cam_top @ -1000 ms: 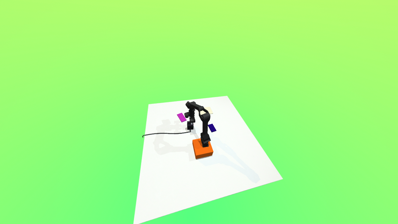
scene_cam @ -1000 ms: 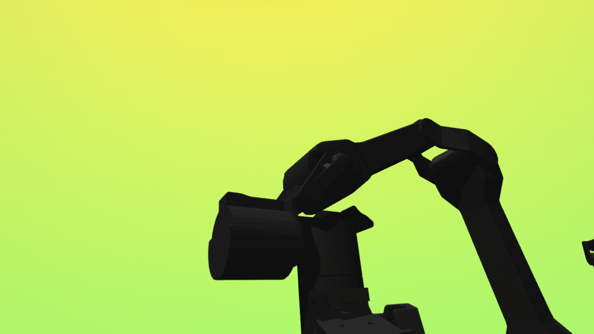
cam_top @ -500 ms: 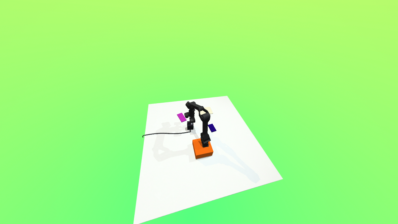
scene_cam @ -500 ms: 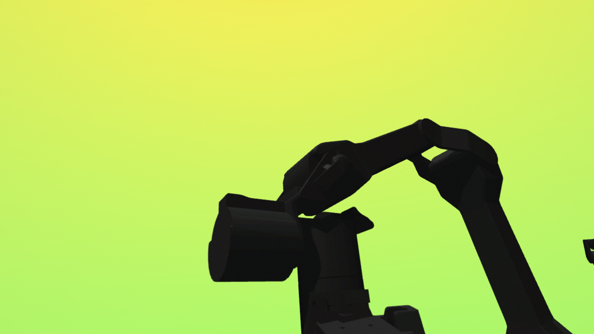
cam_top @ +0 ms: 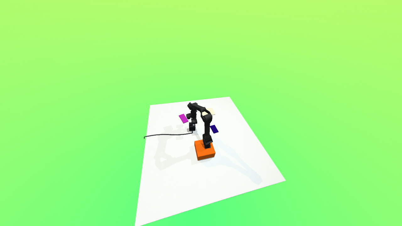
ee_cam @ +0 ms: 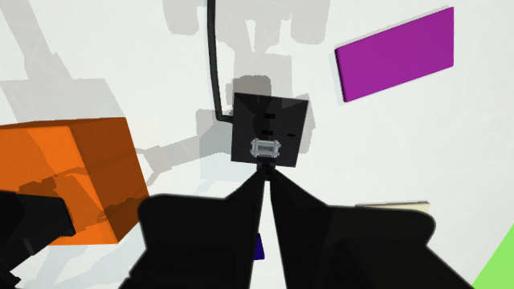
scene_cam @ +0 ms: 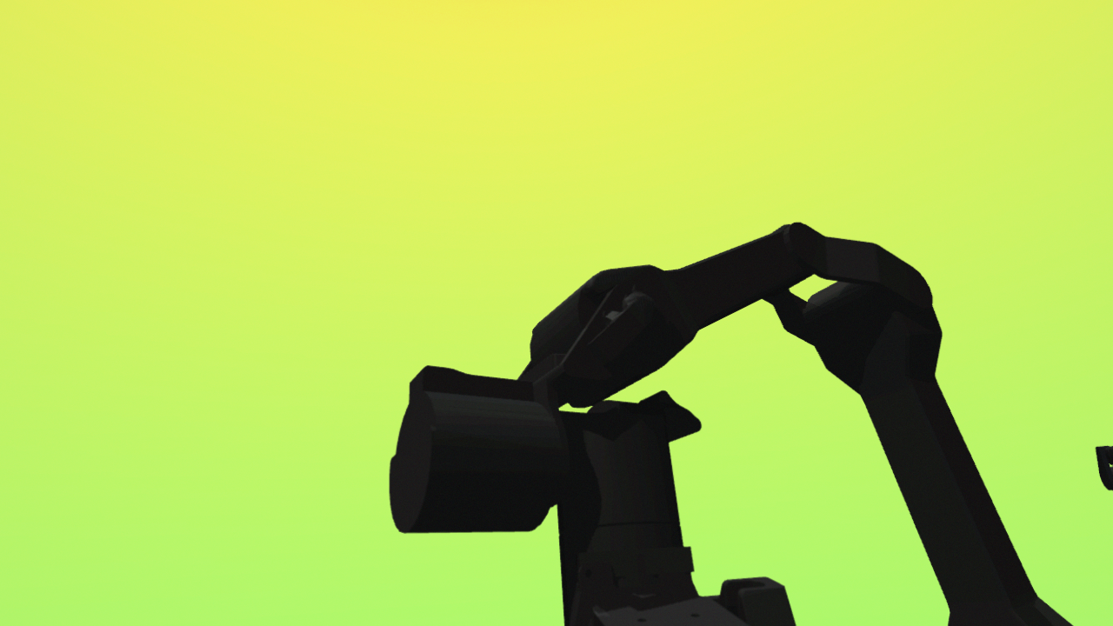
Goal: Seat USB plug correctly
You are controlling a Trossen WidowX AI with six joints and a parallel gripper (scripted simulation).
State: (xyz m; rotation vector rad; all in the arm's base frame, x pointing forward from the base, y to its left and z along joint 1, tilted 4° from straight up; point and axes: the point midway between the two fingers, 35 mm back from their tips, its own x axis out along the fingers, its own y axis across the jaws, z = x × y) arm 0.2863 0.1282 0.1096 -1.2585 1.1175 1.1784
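The black power cube [cam_top: 192, 128] [ee_cam: 244, 138] stands on the white table, and several dark slots show on its top in the wrist view. My gripper [cam_top: 194, 121] [ee_cam: 267, 174] is shut on the USB plug [ee_cam: 265, 148]. The silvery metal frame beyond the fingertips is the socket on top of the cube, and the plug's short dark body is between them. The whole socket outline shows on the cube's near part, so the plug appears out of the socket and above the cube. Its exact height and which way round it is cannot be told. The exterior view shows only dark arm parts clearly.
A black cable [cam_top: 168, 134] [ee_cam: 212, 60] runs from the cube to the table's left edge. The arm's base stands on an orange block [cam_top: 201, 153] [ee_cam: 116, 172]. Flat magenta [cam_top: 183, 118] [ee_cam: 397, 56], navy [cam_top: 214, 129] [ee_cam: 259, 250] and cream [cam_top: 210, 111] [ee_cam: 418, 205] pieces lie around the cube.
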